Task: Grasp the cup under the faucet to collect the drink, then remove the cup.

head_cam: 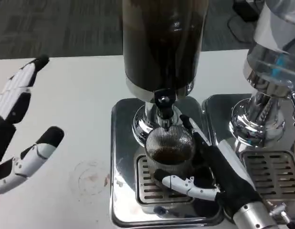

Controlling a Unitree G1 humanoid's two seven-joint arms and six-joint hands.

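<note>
Ribbed clear glass formed the cup [169,151], which was stood on the slotted grate of a polished steel drip tray [122,191], directly under the black faucet [163,106] of the dark cylindrical dispenser [161,43]; dark drink was seen inside it; the cup was not yet gripped by the right hand [212,174], its fingers held open around front and back; the left hand [18,129] was held apart over the white worktop [76,90], fingers spread, nothing in it.

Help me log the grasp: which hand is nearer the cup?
Right. The right hand holds its fingers open around the cup; the left hand sits open, far off at the table's left edge.
</note>
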